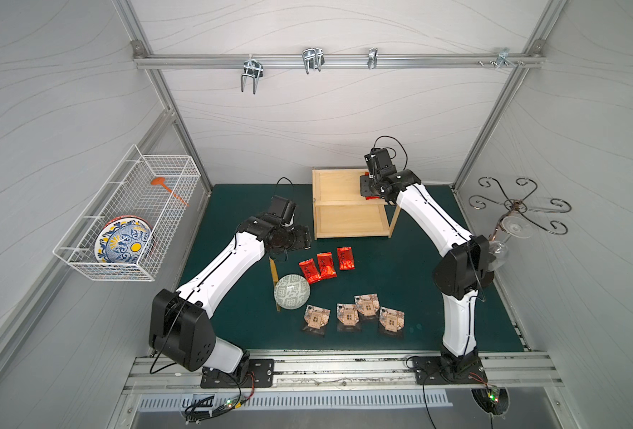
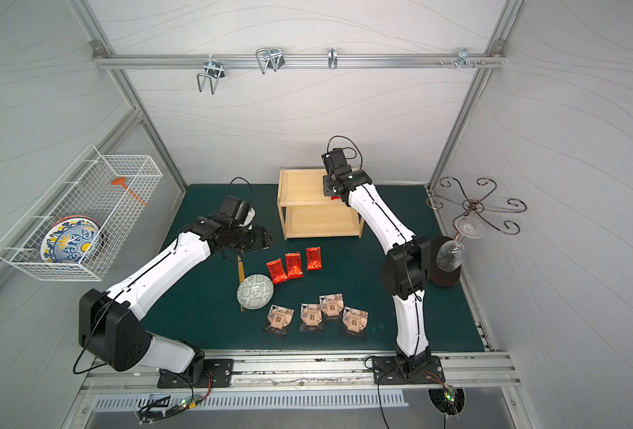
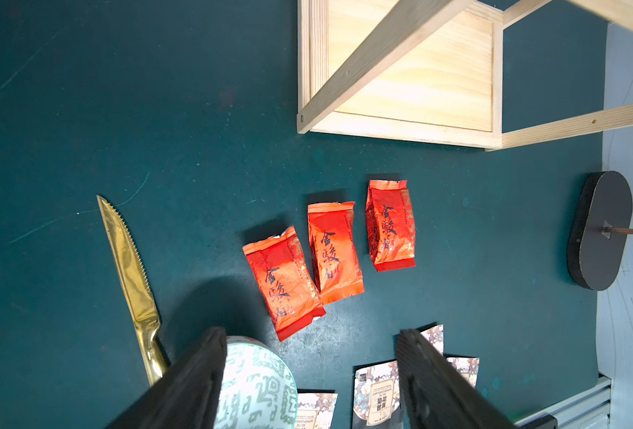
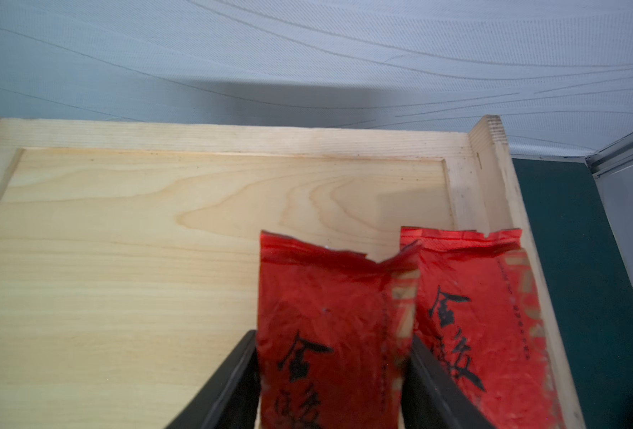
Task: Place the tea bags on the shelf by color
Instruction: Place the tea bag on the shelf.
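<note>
Right hand (image 4: 331,338) straddles a red tea bag (image 4: 326,297) on the top board of the shelf (image 4: 159,241).
Pinching or loose, I cannot tell; a second red tea bag (image 4: 474,297) lies just beside it. Left hand (image 3: 309,331) gapes wide, empty, over the worktop (image 3: 121,111).

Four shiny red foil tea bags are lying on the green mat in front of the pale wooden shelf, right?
No, three shiny red foil tea bags lie on the green mat in front of the pale wooden shelf; both top views show it.

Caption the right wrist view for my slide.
Right claw around one red tea bag, second bag alongside, on the shelf.
</note>
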